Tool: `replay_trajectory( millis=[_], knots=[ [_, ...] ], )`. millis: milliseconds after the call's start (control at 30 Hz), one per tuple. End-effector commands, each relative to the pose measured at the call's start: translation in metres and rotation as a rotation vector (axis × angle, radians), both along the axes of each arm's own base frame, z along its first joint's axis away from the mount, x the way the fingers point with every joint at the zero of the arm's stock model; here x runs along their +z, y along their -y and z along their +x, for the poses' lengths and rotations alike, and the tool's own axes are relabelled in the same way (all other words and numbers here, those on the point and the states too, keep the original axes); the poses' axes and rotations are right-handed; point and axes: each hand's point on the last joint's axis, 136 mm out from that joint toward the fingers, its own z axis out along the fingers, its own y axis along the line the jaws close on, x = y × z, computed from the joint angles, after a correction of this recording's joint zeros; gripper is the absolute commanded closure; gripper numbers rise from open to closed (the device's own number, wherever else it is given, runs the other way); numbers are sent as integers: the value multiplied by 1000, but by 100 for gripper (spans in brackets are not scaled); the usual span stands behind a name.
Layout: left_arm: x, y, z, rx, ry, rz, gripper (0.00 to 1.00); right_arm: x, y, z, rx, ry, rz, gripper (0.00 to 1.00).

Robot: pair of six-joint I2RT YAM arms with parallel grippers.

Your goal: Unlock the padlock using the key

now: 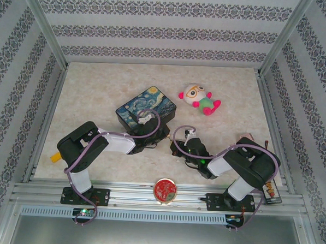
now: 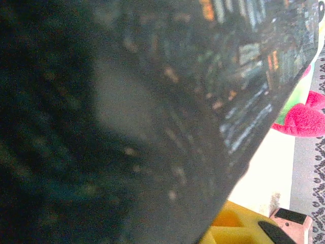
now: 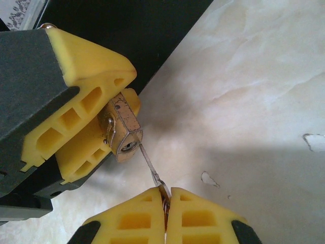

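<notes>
The small brass padlock (image 3: 123, 124) is pinched between the yellow fingers (image 3: 86, 99) of my left gripper (image 1: 154, 133), its keyhole end pointing down and to the right. My right gripper (image 3: 166, 192) is shut on the head of the thin silvery key (image 3: 151, 169). The key's blade slants up and left, and its tip is at the upper edge of the padlock's end face, beside the keyhole. In the top view my right gripper (image 1: 176, 147) faces the left one just in front of the dark painted tin box (image 1: 147, 106).
The tin box (image 2: 152, 101) lies very close to the left wrist camera. A plush toy (image 1: 199, 99) lies at the back right. A round red object (image 1: 165, 189) rests on the front rail, and a black item (image 1: 271, 190) sits by the right arm's base.
</notes>
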Motion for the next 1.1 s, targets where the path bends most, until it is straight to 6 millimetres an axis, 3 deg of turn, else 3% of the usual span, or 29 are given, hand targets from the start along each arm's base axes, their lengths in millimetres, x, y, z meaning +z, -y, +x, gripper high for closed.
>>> replay_trajectory(
  millis=[0,733,1067],
  knots=[
    [-26,5,-17,-9,-149,-88,80,12,4,6,-32,36,31,100],
    [-28,9,-17,-19,-157,-107,80,17,-10,9,10,37,55,100],
    [-28,9,-18,-23,-157,-106,79,17,-5,11,1,29,64,100]
  ],
)
